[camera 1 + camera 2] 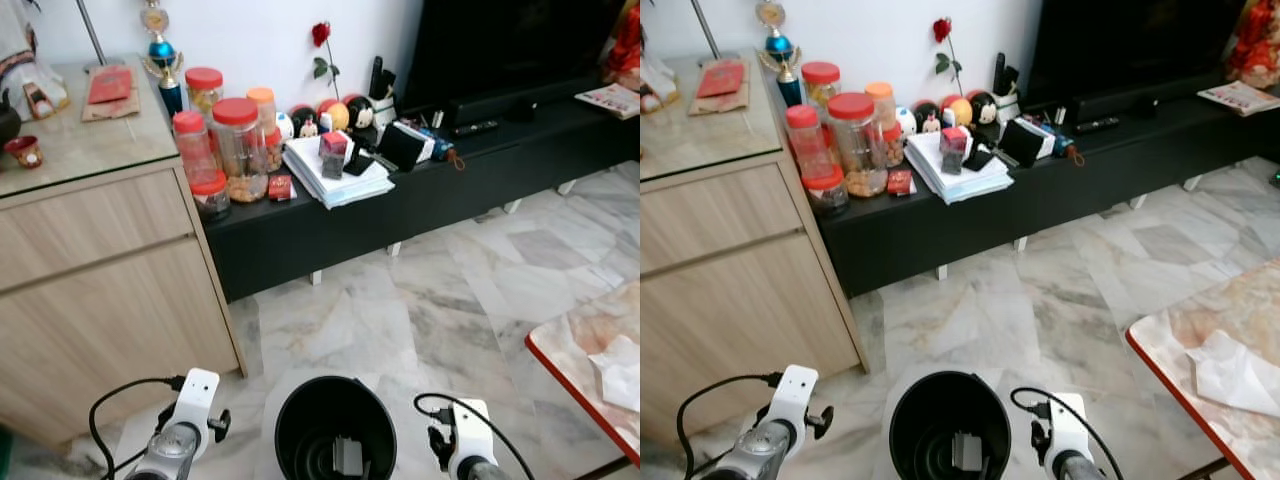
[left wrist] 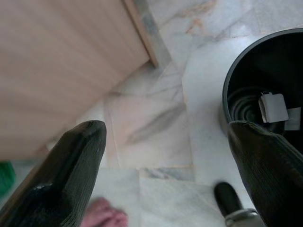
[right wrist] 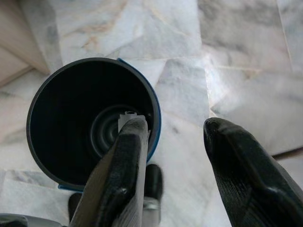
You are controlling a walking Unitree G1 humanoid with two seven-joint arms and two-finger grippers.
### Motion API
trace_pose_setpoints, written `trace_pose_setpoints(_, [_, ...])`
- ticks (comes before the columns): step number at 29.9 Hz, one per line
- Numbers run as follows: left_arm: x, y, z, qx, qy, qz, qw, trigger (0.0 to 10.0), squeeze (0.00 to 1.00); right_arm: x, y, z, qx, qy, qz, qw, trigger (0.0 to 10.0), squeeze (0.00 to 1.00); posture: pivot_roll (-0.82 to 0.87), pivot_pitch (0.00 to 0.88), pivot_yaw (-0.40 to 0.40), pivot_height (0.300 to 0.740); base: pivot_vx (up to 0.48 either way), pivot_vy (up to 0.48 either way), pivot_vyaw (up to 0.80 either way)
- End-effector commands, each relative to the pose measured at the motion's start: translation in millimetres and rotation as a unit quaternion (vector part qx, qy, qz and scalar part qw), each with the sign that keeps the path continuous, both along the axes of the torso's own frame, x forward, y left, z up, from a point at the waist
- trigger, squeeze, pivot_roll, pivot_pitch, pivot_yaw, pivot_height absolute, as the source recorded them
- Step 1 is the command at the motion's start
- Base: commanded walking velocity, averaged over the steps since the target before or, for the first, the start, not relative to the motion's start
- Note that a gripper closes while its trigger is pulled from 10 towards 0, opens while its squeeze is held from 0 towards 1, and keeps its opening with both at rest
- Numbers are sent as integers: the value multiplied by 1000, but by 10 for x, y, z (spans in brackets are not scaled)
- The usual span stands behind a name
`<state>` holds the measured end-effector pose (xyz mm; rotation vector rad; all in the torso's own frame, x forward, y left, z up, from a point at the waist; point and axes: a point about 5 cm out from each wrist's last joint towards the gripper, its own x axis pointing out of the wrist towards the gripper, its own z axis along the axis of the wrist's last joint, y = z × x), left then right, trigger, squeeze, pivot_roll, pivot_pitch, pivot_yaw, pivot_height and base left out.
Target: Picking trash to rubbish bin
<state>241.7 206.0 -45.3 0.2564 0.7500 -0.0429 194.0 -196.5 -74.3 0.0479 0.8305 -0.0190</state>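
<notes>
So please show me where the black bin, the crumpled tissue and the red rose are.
Black bin (image 1: 290,405), left eye view, on its rim.
Crumpled tissue (image 1: 1236,375), right eye view, on its middle.
Red rose (image 1: 320,34), left eye view, on the flower head.

Left gripper (image 2: 165,156) fingers wide apart above marble floor (image 2: 156,118). Black bin (image 2: 246,90) beside, white scrap (image 2: 273,107) inside. Wooden cabinet (image 2: 61,66) near.

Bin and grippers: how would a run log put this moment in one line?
bin: floor, holds scrap | left gripper: open, empty | right gripper: open, empty | tissue: on table
</notes>
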Motion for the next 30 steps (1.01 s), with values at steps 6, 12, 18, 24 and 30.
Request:
trace_pose_setpoints(6, [-2,-43,-14,-2,8,-5,1000,10000,0,-34,-30,-15,-5,8,-2,1000,10000,0,88,0,6,740,0,0,-708])
trace_pose_setpoints(12, [-2,-43,-15,-3,8,-5,1000,10000,0,-33,-24,-15,-3,7,-2,1000,10000,0,87,0,8,740,0,0,-700])
trace_pose_setpoints(18, [-1,-43,-14,-4,8,-4,1000,10000,0,-27,-12,-10,4,1,-4,1000,10000,0,89,0,9,740,0,0,-228])
trace_pose_setpoints(24, [-2,-38,-14,-4,9,-4,1000,10000,0,-23,-23,-5,6,-4,-12,1000,10000,0,88,0,9,740,0,0,0])
trace_pose_setpoints(30, [-5,-36,-15,0,10,-7,1000,10000,0,-31,-26,-9,7,-1,-12,1000,10000,0,88,0,10,740,0,0,0])
